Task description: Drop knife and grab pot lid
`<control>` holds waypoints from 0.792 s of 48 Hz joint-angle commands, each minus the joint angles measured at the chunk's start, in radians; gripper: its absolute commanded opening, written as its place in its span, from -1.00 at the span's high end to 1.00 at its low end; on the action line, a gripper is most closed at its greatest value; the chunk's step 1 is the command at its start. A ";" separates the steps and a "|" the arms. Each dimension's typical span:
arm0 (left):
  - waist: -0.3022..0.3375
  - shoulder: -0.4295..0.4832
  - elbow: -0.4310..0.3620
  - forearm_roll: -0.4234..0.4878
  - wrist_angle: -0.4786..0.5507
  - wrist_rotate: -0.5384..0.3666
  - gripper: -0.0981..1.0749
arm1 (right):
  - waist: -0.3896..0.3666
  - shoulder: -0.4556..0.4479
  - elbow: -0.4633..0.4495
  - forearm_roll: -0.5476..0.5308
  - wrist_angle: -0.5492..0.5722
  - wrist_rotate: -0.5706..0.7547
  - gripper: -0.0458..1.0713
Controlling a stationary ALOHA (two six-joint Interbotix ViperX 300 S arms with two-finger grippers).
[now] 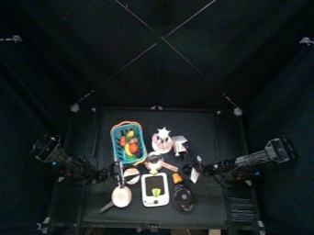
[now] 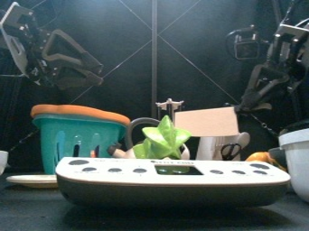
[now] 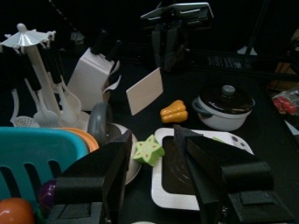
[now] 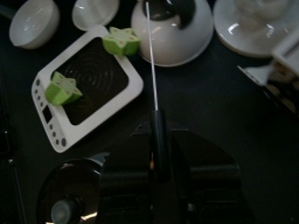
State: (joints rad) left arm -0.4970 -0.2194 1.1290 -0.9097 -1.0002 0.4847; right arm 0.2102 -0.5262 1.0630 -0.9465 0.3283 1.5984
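Observation:
My right gripper [image 4: 156, 131] is shut on the knife [image 4: 149, 61], a slim pale blade seen edge-on that sticks out past the jaws above the white tray [image 4: 47, 122]. The pot lid [image 4: 65, 197], a dark round disc with a knob, lies close beside this gripper. It sits on a white pot [image 3: 222, 107] at the table's front right and shows as a dark disc in the top view [image 1: 185, 197]. My left gripper [image 3: 163, 166] is open and empty, raised by the teal basket [image 3: 35, 162] at the left.
The white tray [image 1: 156, 188] carries two green star pieces [image 4: 121, 39]. A cream pan [image 1: 120, 195], an orange piece [image 3: 173, 111], a white utensil rack [image 3: 35, 79] and white bowls [image 4: 176, 31] crowd the table's middle.

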 commanded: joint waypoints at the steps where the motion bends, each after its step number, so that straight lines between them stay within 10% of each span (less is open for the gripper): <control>1: 0.014 -0.029 0.002 0.000 0.002 0.000 -0.54 | 0.009 -0.043 0.026 0.052 0.046 0.000 0.18; 38: 0.034 -0.034 0.008 0.000 0.043 0.000 -0.54 | 0.008 -0.020 0.100 0.216 0.123 0.002 -0.42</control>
State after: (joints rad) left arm -0.4694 -0.2516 1.1474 -0.9112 -0.9526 0.4832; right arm 0.2194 -0.5430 1.1704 -0.7302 0.4387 1.5999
